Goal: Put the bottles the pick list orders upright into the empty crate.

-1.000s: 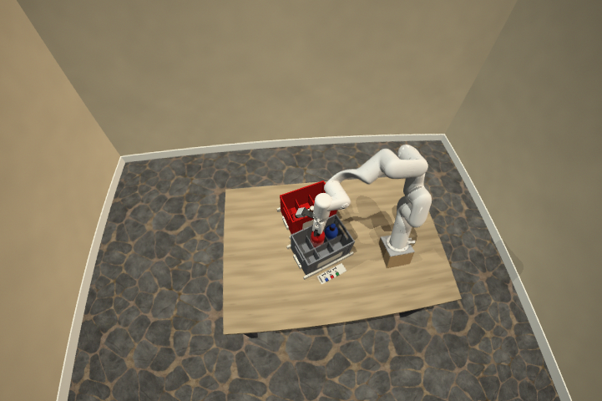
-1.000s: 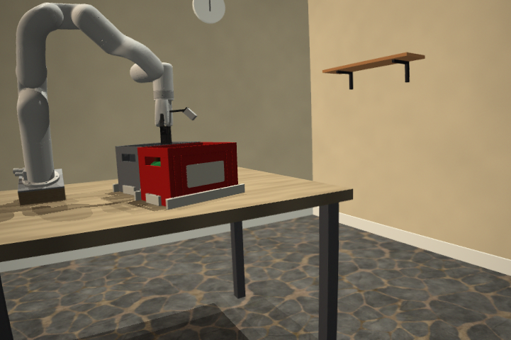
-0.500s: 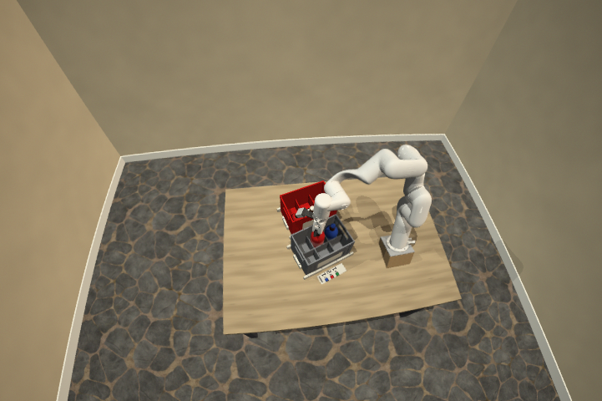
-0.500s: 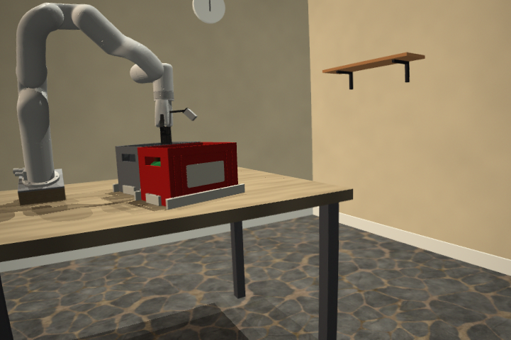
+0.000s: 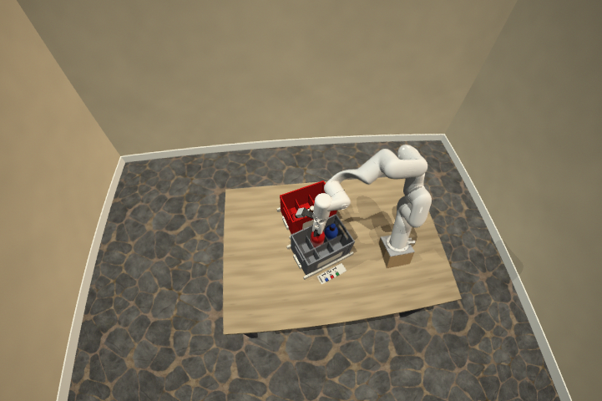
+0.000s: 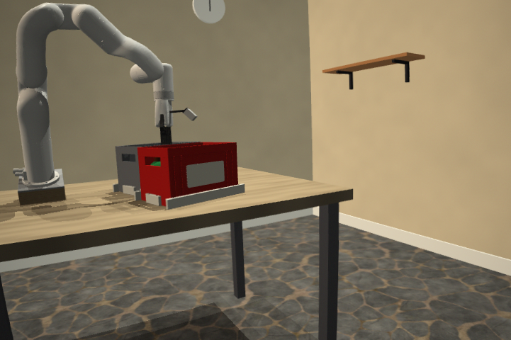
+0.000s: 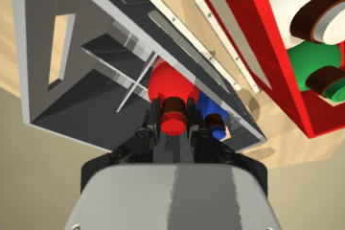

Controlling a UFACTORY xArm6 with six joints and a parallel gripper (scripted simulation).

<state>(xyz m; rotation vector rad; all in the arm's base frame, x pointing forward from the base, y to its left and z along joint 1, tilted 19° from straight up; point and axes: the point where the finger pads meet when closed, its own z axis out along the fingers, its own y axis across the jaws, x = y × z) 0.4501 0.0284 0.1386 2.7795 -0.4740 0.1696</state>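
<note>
My gripper (image 7: 173, 107) (image 6: 166, 142) is shut on the brown neck of a red bottle (image 7: 172, 83) (image 5: 317, 237). The bottle is upright inside the grey crate (image 5: 306, 266) (image 7: 24, 72), in a middle compartment of the row nearer the red crate (image 5: 291, 197) (image 6: 155, 188) (image 7: 290, 96). Whether it touches the crate's floor is hidden. A blue bottle (image 5: 331, 230) (image 7: 211, 112) stands in the grey crate beside it. In the wrist view a green bottle (image 7: 316, 62) and a white bottle (image 7: 292, 29) stand in the red crate. The pick list (image 5: 331, 273) shows blue, red and green marks; its numbers are too small to read.
White rails (image 5: 328, 266) (image 6: 205, 196) lie along the crates on the wooden table (image 5: 259, 292) (image 6: 280, 180). Grey dividers (image 7: 115, 77) and high walls surround the fingers. The arm's base (image 5: 398, 251) stands to the right in the top view.
</note>
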